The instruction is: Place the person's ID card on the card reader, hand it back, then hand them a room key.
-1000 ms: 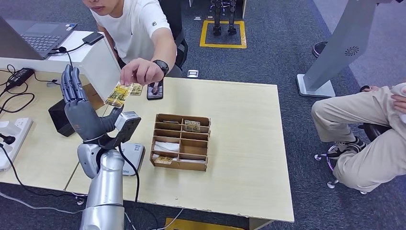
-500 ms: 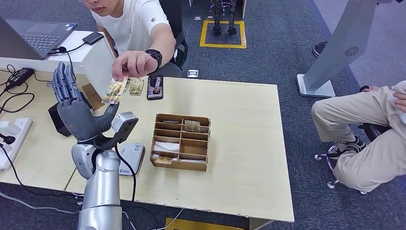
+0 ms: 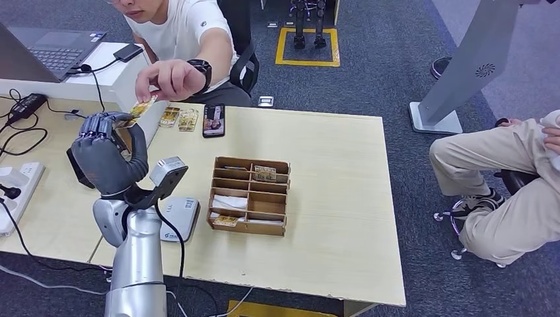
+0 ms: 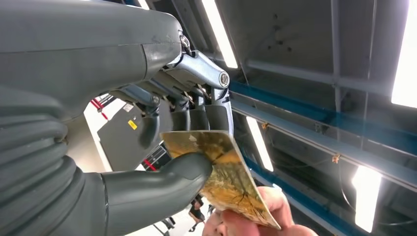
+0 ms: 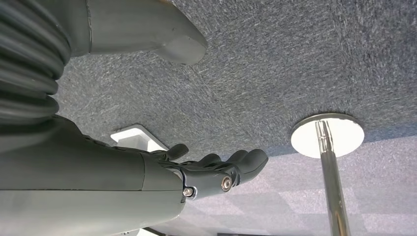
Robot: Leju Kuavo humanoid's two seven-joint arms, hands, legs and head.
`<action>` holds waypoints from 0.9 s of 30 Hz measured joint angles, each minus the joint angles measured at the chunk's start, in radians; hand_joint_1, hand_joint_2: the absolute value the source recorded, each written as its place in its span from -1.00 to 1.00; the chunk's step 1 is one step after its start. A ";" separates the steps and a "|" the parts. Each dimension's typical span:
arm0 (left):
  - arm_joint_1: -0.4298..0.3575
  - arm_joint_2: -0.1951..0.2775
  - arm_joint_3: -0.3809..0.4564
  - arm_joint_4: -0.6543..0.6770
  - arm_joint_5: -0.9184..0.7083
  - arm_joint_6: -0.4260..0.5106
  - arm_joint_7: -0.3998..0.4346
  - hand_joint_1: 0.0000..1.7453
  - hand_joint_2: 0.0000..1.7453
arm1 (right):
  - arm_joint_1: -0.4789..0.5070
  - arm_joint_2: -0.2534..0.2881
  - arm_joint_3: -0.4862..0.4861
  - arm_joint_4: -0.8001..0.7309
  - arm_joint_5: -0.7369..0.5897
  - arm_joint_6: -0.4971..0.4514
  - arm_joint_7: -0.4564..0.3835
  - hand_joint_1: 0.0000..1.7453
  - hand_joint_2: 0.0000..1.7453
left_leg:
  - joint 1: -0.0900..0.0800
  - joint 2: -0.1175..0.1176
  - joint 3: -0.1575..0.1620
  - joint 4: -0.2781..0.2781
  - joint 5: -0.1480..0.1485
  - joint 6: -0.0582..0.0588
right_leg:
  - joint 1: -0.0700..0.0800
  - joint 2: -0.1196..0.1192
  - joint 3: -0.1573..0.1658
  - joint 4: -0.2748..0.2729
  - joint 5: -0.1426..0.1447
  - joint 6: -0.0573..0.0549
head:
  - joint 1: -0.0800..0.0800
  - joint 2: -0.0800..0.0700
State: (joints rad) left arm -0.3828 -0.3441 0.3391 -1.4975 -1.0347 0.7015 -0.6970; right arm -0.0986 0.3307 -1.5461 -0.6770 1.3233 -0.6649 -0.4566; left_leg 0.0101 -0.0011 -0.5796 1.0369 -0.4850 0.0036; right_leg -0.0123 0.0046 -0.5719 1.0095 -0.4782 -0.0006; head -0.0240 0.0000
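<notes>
We look down on a pale wooden bench point(image 3: 330, 198) standing on blue-grey carpet point(image 3: 383, 59), with a yellow-outlined floor square point(image 3: 308, 46) at twelve o'clock and a grey stand point(image 3: 462, 72) at two o'clock. A person in a white shirt point(image 3: 185, 30) sits at the far side, and another seated person's legs point(image 3: 502, 178) come in at three o'clock. A laptop point(image 3: 46, 46) rests on a white box at ten o'clock, with cables point(image 3: 20, 125) and a power strip point(image 3: 13, 191) toward nine o'clock.

On the bench we see a cardboard organiser tray point(image 3: 250, 195) near the middle, holding cards in some compartments. The grey card reader point(image 3: 177, 218) lies at eight o'clock from it. A phone point(image 3: 214, 121) and two loose cards point(image 3: 179, 117) lie at eleven o'clock.

The ID card point(image 3: 140, 109) is raised above the bench's far left part. Its long axis runs from about one o'clock down to seven o'clock, the higher end pinched by the person's hand point(image 3: 165, 79), the lower end in our left hand point(image 3: 105, 155). In the left wrist view our thumb presses the card point(image 4: 221, 172) against the curled fingers point(image 4: 206, 115), so this hand holds it while the person's fingers also hold it.

Our right hand point(image 5: 196, 179) hangs over the carpet, fingers loosely apart, holding nothing.
</notes>
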 joint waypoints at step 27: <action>0.032 0.009 0.037 -0.090 0.011 0.000 0.000 1.00 1.00 | -0.001 -0.004 0.000 0.019 -0.019 0.000 0.013 -1.00 1.00 | 0.000 0.000 0.000 0.000 0.001 0.000 | 0.000 0.000 0.000 0.000 0.000 0.000 | 0.000 0.000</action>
State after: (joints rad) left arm -0.3507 -0.3351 0.3763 -1.5875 -1.0238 0.7015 -0.6973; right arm -0.0992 0.3269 -1.5461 -0.6580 1.3041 -0.6649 -0.4435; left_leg 0.0102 -0.0013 -0.5800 1.0367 -0.4844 0.0041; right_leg -0.0123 0.0042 -0.5717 1.0097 -0.4781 -0.0006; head -0.0241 0.0000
